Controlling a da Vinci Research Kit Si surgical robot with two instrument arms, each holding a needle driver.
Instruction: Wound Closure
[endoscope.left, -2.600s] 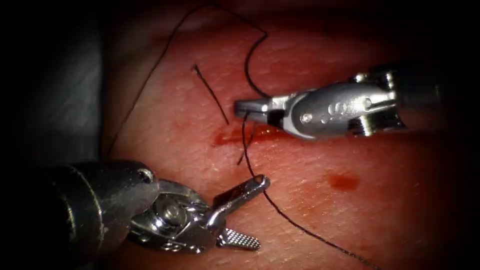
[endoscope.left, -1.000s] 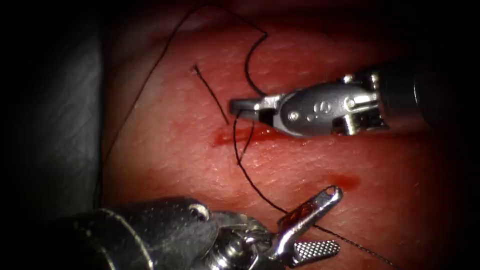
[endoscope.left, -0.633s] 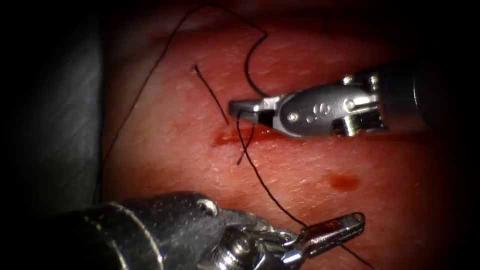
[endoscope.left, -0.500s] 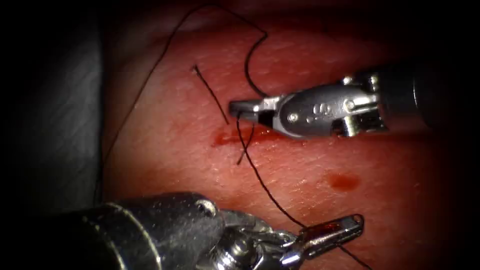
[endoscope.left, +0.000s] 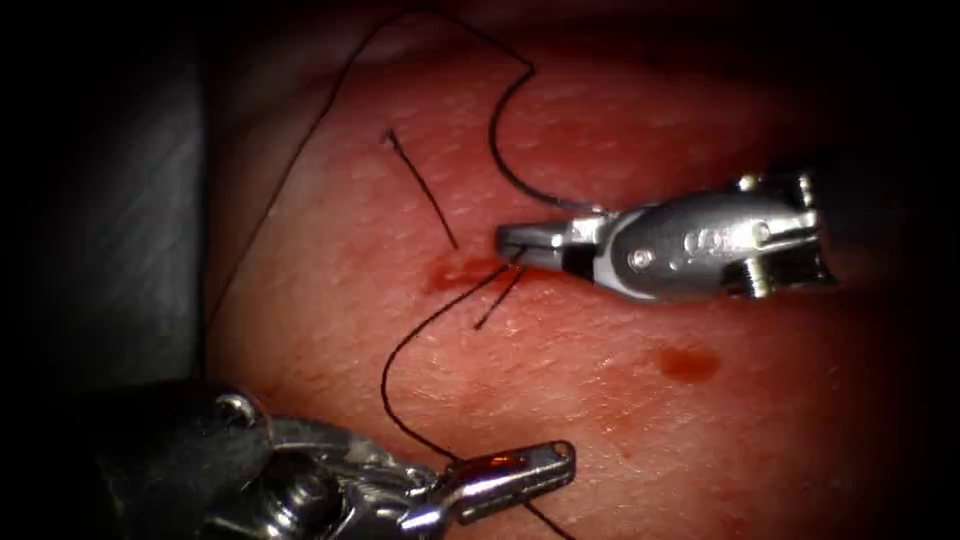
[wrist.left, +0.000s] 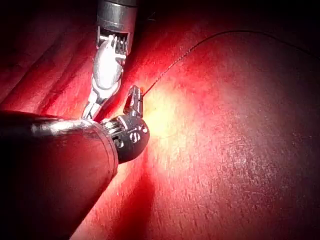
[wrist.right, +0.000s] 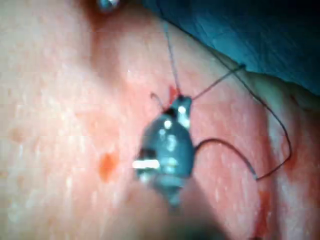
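Black thread (endoscope.left: 400, 355) now bows slack between the left tool (endoscope.left: 510, 478) and right tool (endoscope.left: 520, 240), both clamped on it, after the left moved leftward; curved needle lies beside the right tool.

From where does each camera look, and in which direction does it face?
Endoscope view: above and in front, facing down on the moist red tissue; the left arm's silver needle driver and the right arm's silver needle driver each hold the thin black thread in shut jaws.
Left wrist view: near the left wrist, facing along its shaft to its own jaws; the right arm's silver needle driver is close by.
Right wrist view: near the right wrist, facing along its shaft to its own jaws.
Shared: thread and tissue.
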